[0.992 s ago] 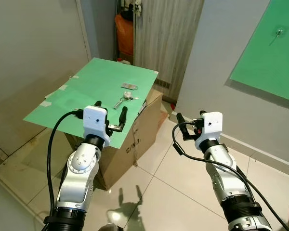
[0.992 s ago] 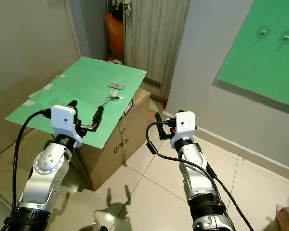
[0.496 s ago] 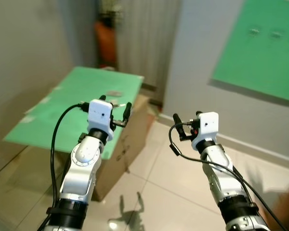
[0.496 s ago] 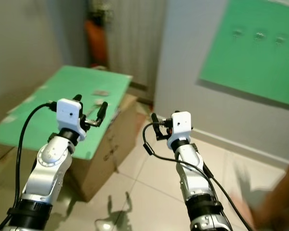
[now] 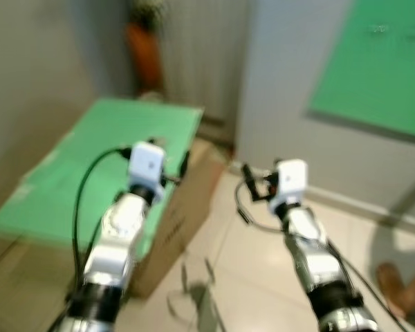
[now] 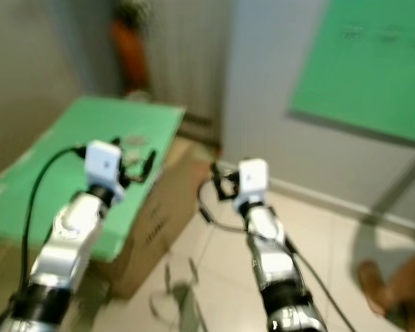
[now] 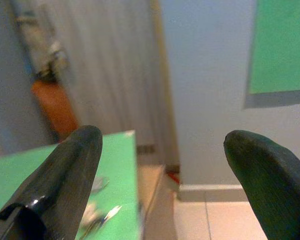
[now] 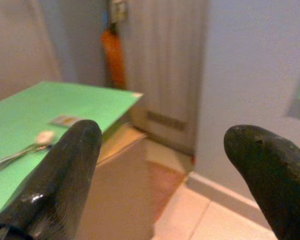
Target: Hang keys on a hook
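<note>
Keys [image 8: 20,152] on flat green sheet [image 8: 35,107]

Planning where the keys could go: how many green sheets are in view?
2: one green sheet lies flat on the cardboard box at left; another green sheet is on the grey wall at right.

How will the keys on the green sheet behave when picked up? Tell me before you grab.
The keys look like thin metal lying flat on the green sheet, so probably stiff, light and hard to get under. A pale tag seems attached; the bunch will likely dangle. The blur hides more.
</note>
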{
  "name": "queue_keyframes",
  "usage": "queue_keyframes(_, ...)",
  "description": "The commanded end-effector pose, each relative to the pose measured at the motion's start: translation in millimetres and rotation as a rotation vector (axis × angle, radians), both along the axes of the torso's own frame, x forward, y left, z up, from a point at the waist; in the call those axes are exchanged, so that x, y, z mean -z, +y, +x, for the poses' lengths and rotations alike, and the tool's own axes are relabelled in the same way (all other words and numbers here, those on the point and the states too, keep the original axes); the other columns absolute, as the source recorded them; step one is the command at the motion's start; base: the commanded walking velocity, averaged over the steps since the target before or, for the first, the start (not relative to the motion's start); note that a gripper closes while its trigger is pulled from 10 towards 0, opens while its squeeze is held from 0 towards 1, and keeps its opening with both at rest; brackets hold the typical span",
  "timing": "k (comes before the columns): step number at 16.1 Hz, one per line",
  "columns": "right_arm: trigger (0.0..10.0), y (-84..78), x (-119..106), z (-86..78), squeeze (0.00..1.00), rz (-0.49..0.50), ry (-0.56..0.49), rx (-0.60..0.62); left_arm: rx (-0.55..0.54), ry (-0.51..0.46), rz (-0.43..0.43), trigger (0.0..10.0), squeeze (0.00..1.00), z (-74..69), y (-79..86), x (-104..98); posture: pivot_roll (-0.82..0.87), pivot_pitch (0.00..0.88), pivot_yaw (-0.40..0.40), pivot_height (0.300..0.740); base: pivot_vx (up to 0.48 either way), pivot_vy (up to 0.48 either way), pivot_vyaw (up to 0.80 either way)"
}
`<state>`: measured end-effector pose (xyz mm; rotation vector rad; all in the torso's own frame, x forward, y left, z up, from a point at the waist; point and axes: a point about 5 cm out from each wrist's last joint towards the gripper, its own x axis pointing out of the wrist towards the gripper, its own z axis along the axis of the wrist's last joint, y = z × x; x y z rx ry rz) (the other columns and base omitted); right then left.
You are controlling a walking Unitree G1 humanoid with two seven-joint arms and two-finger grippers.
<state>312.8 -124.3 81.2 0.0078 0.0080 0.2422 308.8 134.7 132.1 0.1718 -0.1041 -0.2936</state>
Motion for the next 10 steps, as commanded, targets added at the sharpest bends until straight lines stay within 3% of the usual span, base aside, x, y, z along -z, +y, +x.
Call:
queue_keyframes(1, 10.0, -11.1, 2.6, 0.2, 0.00, -0.010, 0.011, 0.035, 0.046, 0.003, 0.005, 10.0, 0.00, 0.9, -12.5, -0.5, -0.01, 0.000, 0.039, 0.740, 0.480, 0.000, 0.00)
queue_keyframes(10, 10.0, -9.4, 2.1, 3.7, 0.00, -0.009, 0.018, 0.034, 0.011, 0.021, -0.031, 10.0, 0.00, 3.6, -9.7, 1.8, 0.00, 0.000, 0.032, 0.740, 0.477, 0.000, 0.00)
